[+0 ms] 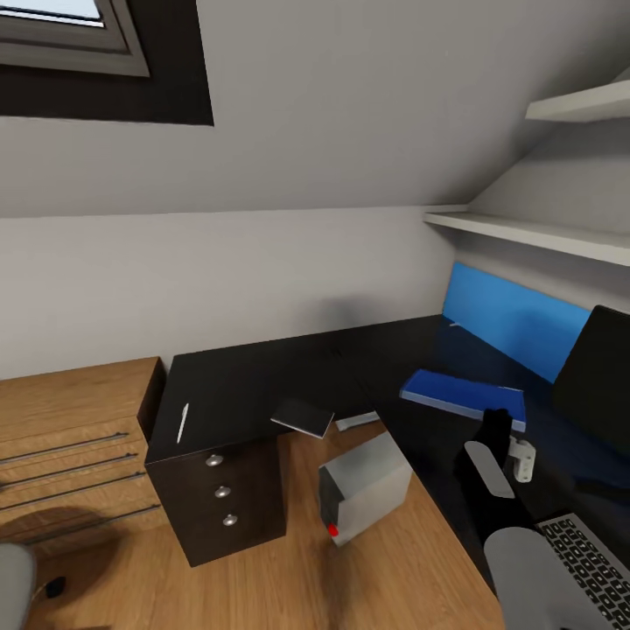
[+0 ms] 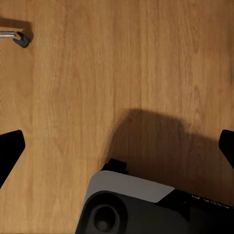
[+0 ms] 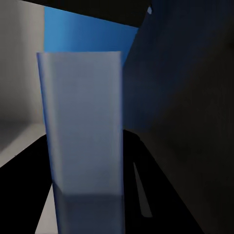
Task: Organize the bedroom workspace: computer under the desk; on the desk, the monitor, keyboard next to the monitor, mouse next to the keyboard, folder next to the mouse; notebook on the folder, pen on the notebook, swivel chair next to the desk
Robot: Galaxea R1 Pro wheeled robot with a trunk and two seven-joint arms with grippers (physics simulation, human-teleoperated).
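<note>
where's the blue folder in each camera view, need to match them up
head view: the folder is flat, on or just above the desk, right of centre.
right wrist view: the folder runs up the middle, close and blurred.
left wrist view: looks at wooden floor.
shared landmark: the bright blue panel behind the folder, also at the top of the right wrist view.

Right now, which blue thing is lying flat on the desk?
The folder by the right gripper lies flat; the blue panel behind it stands against the wall.
</note>
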